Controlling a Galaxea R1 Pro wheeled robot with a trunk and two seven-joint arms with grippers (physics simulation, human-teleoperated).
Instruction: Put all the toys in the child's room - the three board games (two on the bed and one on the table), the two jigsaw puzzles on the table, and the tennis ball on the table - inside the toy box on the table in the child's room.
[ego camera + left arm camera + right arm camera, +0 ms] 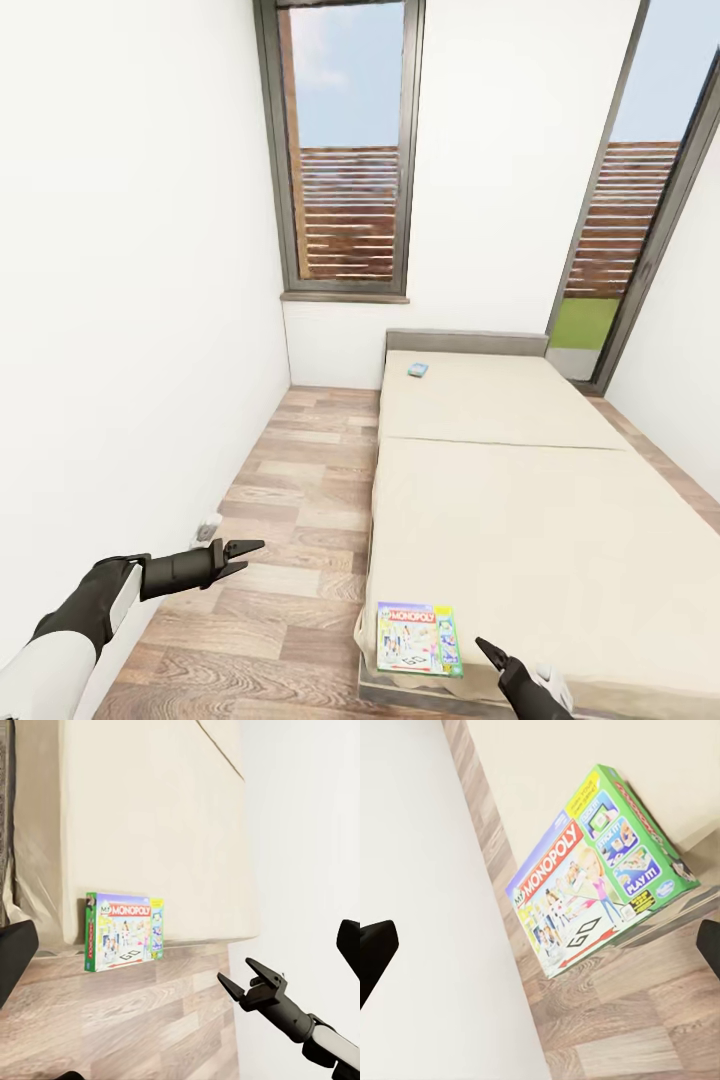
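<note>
Nearest, at the bottom right of the head view, the right gripper [492,653] hangs just beside the green Monopoly board game [418,638], its dark fingers reaching toward the box's near right corner without touching it. In the right wrist view the two fingertips [375,952] sit at opposite edges of the frame, wide apart, with the Monopoly box [600,866] lying between them further ahead. The box lies flat at the near corner of the bed [540,500], face up on the beige mattress close to its foot edge. Off to the left, the left gripper [245,550] hovers over the wood-plank floor [290,500], well apart from the bed, and its fingers stand apart, holding nothing. The left wrist view looks across the floor at the Monopoly box [124,931] on the bed's edge, with the right gripper [251,979] showing there with its fingers spread. Farther up the bed, past the seam between the two mattress sections, a smaller blue board game [417,369] lies flat near the grey headboard [465,342], toward the floor side. Beyond stands a white wall with a tall dark-framed window [345,150].
</note>
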